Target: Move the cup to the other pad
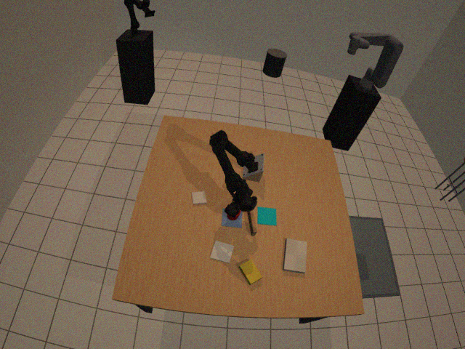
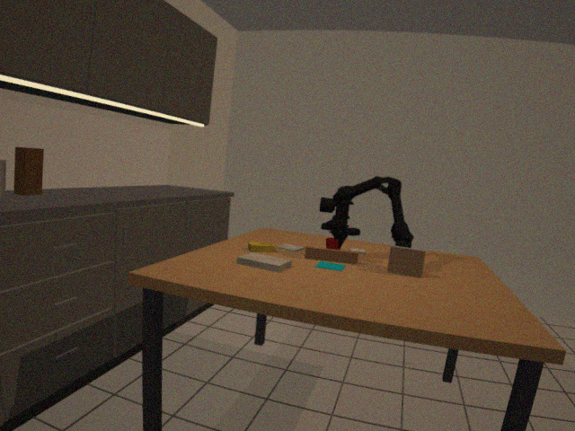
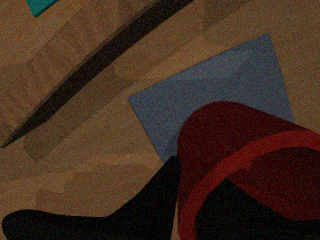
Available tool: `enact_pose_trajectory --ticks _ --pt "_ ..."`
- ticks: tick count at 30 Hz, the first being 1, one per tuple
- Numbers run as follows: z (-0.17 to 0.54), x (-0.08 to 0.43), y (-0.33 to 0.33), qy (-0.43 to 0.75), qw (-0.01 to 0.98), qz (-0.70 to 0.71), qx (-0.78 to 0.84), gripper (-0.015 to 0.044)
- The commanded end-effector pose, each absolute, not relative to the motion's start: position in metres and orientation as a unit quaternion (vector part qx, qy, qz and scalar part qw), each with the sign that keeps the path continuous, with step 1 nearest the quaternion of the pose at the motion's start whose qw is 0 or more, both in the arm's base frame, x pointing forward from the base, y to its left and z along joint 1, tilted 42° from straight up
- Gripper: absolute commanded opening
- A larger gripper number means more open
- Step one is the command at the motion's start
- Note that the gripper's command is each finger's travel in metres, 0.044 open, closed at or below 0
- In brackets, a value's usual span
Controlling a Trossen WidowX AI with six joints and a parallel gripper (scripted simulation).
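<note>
The gripper [image 1: 233,212] [image 2: 340,241] [image 3: 184,164] is closed on the wall of the red cup [image 1: 233,218] [image 2: 331,243] [image 3: 200,130], one finger outside it and the other inside its mouth. The cup is at the blue pad [image 1: 231,222] [image 3: 210,80]; whether its base touches the pad cannot be told. No view settles the marbles' condition. The teal pad [image 1: 267,216] [image 2: 330,266] [image 3: 41,6] lies apart from the cup, with a low wooden barrier [image 1: 251,222] [image 2: 331,255] [image 3: 100,65] standing between the two pads. A yellow block [image 1: 250,271] [image 2: 261,247] lies near a white square [image 1: 222,251] [image 2: 290,247]. A pale slab [image 1: 295,255] [image 2: 264,261] lies flat on the wooden table [image 1: 180,270] [image 2: 334,296], well apart from the arm [image 1: 226,161] [image 2: 395,204].
</note>
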State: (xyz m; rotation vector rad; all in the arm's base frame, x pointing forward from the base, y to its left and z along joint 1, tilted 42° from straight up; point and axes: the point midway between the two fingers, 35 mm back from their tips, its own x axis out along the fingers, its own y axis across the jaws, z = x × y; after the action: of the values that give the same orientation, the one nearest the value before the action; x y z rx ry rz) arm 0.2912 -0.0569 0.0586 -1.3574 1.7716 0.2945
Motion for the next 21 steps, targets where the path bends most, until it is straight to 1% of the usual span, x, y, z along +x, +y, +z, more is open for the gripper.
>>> enact_pose_trajectory --ticks 1,21 --pt "0.068 0.295 -0.048 0.707 0.437 0.117 -0.544 0.0" --pt "0.106 0.293 -0.011 0.708 0.433 0.118 -0.545 0.0"
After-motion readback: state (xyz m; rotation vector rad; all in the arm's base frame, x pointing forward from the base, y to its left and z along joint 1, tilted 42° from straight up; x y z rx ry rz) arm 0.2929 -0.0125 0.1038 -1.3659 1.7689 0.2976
